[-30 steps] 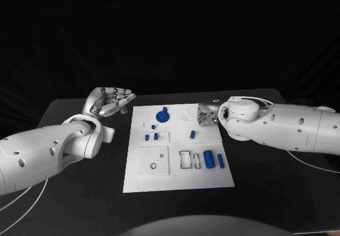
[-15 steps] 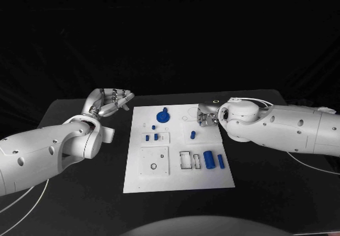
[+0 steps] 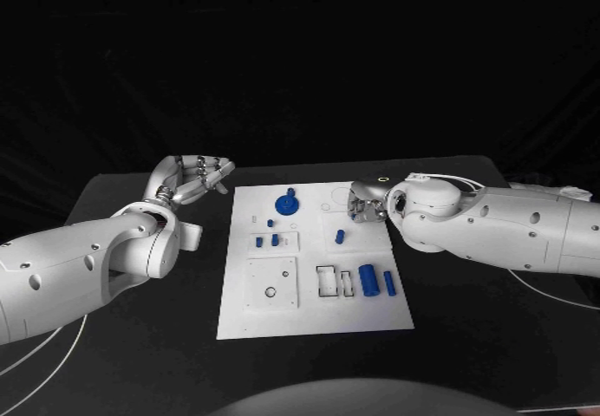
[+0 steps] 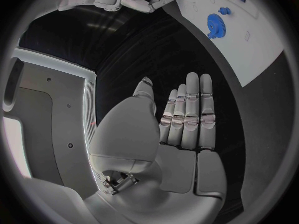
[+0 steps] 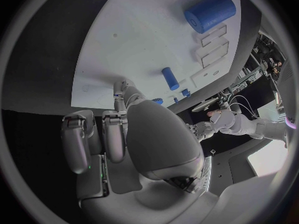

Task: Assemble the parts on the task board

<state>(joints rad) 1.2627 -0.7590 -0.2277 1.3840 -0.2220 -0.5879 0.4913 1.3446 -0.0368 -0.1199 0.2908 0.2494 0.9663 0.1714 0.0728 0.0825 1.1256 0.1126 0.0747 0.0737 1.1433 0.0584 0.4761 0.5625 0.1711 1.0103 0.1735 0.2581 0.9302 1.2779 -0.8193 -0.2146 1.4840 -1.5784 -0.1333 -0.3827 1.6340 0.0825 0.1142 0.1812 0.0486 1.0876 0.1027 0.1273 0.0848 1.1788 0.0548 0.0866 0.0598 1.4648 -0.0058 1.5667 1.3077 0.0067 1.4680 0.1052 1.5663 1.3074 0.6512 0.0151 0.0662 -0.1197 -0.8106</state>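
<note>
The white task board (image 3: 362,316) lies in the middle of the table. On it are a blue gear (image 3: 288,204), several small blue pegs such as one (image 3: 339,235) near the right side, and a large blue cylinder (image 3: 369,279) beside a thinner one (image 3: 389,283). My right hand (image 3: 367,202) hovers over the board's far right corner with its fingers curled; a small blue part (image 5: 117,95) shows at its fingertips, apparently pinched. My left hand (image 3: 194,179) is off the board's far left corner, fingers partly curled and close together, holding nothing (image 4: 184,119).
Rectangular slots (image 3: 334,281) and a square plate with a round hole (image 3: 271,284) mark the board's near half. Black table surface (image 3: 150,347) surrounds the board. Both white forearms flank it, left (image 3: 88,269) and right (image 3: 512,230).
My right hand has stayed in place. My left hand has barely moved.
</note>
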